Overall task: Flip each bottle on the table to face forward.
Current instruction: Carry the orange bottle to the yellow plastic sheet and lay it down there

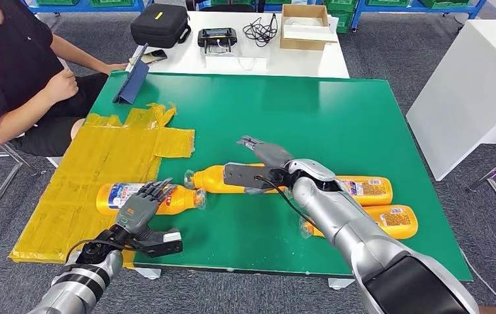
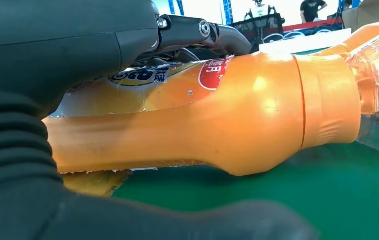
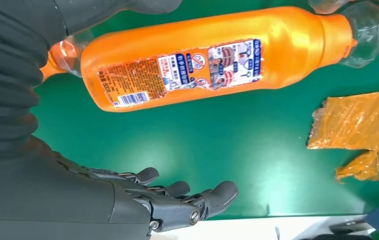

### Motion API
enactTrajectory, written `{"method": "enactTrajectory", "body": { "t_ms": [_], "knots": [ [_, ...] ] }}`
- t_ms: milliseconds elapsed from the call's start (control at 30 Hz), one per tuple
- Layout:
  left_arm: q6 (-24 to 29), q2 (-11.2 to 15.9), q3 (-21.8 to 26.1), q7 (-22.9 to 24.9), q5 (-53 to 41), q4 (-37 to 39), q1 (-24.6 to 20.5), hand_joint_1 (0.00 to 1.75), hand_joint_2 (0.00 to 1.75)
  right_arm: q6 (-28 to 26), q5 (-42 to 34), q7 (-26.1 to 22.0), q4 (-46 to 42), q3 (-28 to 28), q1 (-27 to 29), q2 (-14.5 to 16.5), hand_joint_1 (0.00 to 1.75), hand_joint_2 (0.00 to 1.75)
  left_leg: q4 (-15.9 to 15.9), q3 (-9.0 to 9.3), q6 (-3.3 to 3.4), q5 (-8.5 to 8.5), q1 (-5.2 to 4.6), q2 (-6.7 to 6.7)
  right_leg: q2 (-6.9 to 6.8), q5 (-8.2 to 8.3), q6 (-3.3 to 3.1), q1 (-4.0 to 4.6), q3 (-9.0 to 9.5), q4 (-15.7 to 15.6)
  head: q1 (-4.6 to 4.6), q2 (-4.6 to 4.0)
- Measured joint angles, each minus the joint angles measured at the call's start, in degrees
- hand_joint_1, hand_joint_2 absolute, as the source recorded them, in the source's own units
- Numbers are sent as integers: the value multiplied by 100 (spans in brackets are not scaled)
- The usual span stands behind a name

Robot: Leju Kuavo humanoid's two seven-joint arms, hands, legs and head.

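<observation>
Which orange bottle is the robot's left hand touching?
The leftmost bottle, lying on the yellow sheet's edge. The left hand rests on it.

Four bottles lie on their sides on the table, one under each hand's reach.

On the green rectangular table mat [image 1: 337,111], the orange plastic bottle with the blue-white label [image 1: 118,196] lies at 8 o'clock, partly on the crinkled yellow plastic sheet [image 1: 101,157], with the left hand [image 1: 139,208] on it. The second orange plastic bottle [image 1: 216,178] lies at the centre, cap to cap with the first, under the right hand [image 1: 265,157]. The third and fourth orange bottles lie at 4 o'clock. The blue folded tablet case [image 1: 132,84] stands at 11 o'clock.
</observation>
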Motion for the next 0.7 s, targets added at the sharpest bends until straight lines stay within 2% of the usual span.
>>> {"method": "enactTrajectory", "body": {
  "t_ms": [233, 467, 567, 700],
  "knots": [
    [-61, 49, -39, -97, 182, -5, -3, 0, 0, -1, -3, 4, 103, 9, -24, 1, 0, 175, 0, 3, 0, 4, 3, 0, 0, 0, 0, 1, 0, 4, 0, 0],
    [-623, 180, 22, -906, 1500, -155, -2, 0, 0, -42, 112, 21, 317, 8, -50, -13, 0, 175, 0, 4, 0, 4, 3, 3, 1, 0, 0, 1, 0, 3, 0, 0],
    [-1333, 202, 132, -1291, 2929, -461, 66, 0, 0, -130, 198, 54, 415, -1, -50, -12, 0, 175, 0, 5, 0, 5, 3, 3, 2, 1, 0, 1, -2, 3, 0, 0],
    [-2916, 227, 152, -1409, 5731, -1224, 325, 0, 0, -169, 301, 114, 530, -20, -49, -2, 0, 175, 2, -13, -1, 8, 5, 8, 5, 2, 1, 4, -29, 5, 2, 0]
  ]
}}
